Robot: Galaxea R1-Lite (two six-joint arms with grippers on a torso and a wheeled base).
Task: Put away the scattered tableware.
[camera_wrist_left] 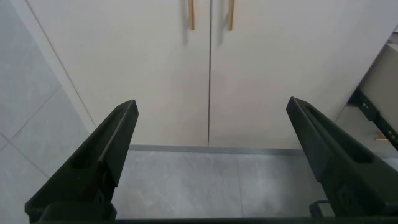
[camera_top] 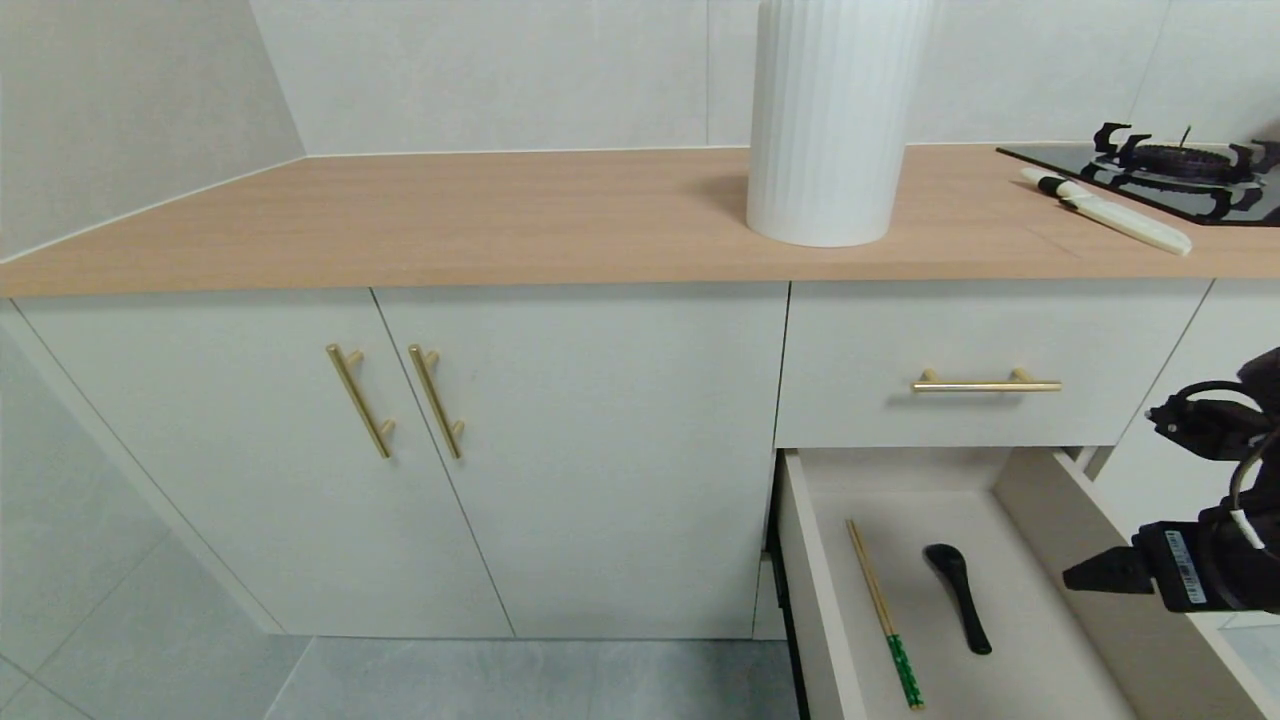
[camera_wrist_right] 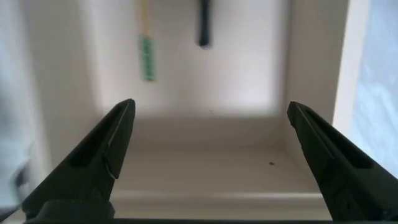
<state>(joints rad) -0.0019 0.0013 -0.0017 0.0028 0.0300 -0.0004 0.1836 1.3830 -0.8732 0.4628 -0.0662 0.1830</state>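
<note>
Item outstanding, by judgement: the knife [camera_top: 1105, 212], which lies flat on the bench [camera_top: 500, 215], above and beyond the right hand [camera_wrist_right: 210, 107], with one end touching the stove [camera_top: 1180, 165] edge.

Handling, as judged: light, rigid, smooth and liable to slip or roll between the fingers. The blade may chip if dropped. The hold is best taken across the shorter section by the dark band, which is probably the handle, though this cannot be confirmed.

The right hand is released, its fingers spread wide and holding nothing. It hangs over the open drawer [camera_top: 805, 560].

Directly below and ahead of that hand, the chopsticks [camera_top: 885, 615] and the black spoon [camera_top: 958, 597] lie side by side on the drawer floor, apart from each other.

The left hand [camera_wrist_left: 211, 102] is likewise released and empty. It faces the closed cupboard doors [camera_wrist_left: 210, 68], well apart from the knife.

A tall white ribbed vase [camera_top: 828, 120] stands on the bench, above the right hand on its inner side.
</note>
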